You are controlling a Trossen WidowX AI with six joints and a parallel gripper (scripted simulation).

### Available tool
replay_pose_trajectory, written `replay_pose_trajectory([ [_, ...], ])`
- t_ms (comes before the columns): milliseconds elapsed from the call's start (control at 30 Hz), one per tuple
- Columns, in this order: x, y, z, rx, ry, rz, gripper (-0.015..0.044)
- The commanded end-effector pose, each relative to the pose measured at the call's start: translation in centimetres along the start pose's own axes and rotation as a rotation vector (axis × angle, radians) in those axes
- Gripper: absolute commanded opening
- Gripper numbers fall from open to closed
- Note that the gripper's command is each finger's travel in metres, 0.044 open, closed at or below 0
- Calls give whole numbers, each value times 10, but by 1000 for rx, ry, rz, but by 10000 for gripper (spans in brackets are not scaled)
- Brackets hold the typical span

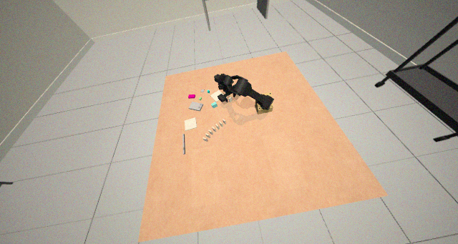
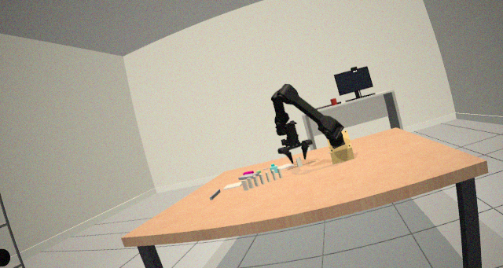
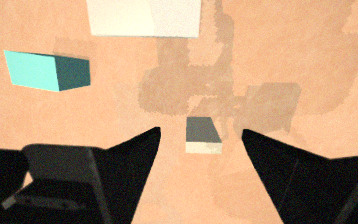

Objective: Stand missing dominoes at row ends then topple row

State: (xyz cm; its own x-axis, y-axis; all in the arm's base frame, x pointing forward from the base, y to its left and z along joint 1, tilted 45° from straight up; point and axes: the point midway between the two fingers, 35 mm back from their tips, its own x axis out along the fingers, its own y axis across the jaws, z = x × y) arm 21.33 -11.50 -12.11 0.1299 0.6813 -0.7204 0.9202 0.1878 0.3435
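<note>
1. Nearest, the standing row [image 1: 214, 129] [image 2: 256, 181] ran slantwise across the bench [image 1: 286, 165] [image 2: 299, 201], inward from its left edge in the exterior view. Seven pieces could be made out, all upright and fairly evenly spaced, with the farther end pointing toward the far edge.

2. Farther back, the loose domino [image 1: 230, 99] [image 2: 299, 162] [image 3: 203, 131] stood by itself toward the far edge, between the row and the arm's base. It looked like a small upright slab, pale on one face and dark grey on another in the wrist view, where the grey face was probably shaded.

3. The end effector [image 1: 222, 98] [image 2: 299, 160] [image 3: 200, 132] was low over that domino, its fingers fairly wide but short of fully spread. The piece showed between them with space on both sides, so nothing was held. The likely step was lining up to grasp it.

4. The job seemed at an early or middle stage: this domino had yet to be gripped, carried to a row end, spaced and released. Whether any piece in the row was a replacement, or how many were missing, could not be told. The final push also remained, since the whole row was standing.
</note>
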Motion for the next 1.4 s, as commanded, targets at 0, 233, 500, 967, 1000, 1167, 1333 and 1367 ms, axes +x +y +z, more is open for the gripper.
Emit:
replay_pose_trajectory([
  [0,2,0,0,6,2,4,256],
  [233,2,0,0,6,2,4,107],
  [500,2,0,0,6,2,4,107],
  [967,-135,-1,1,3,0,-3,107],
  [1000,-135,-1,1,3,0,-3,107],
  [1167,-136,7,-5,-81,-3,-4,107],
  [1333,-140,68,-50,-710,-10,-9,107],
  [1367,-140,79,-61,-841,-9,-9,107],
])
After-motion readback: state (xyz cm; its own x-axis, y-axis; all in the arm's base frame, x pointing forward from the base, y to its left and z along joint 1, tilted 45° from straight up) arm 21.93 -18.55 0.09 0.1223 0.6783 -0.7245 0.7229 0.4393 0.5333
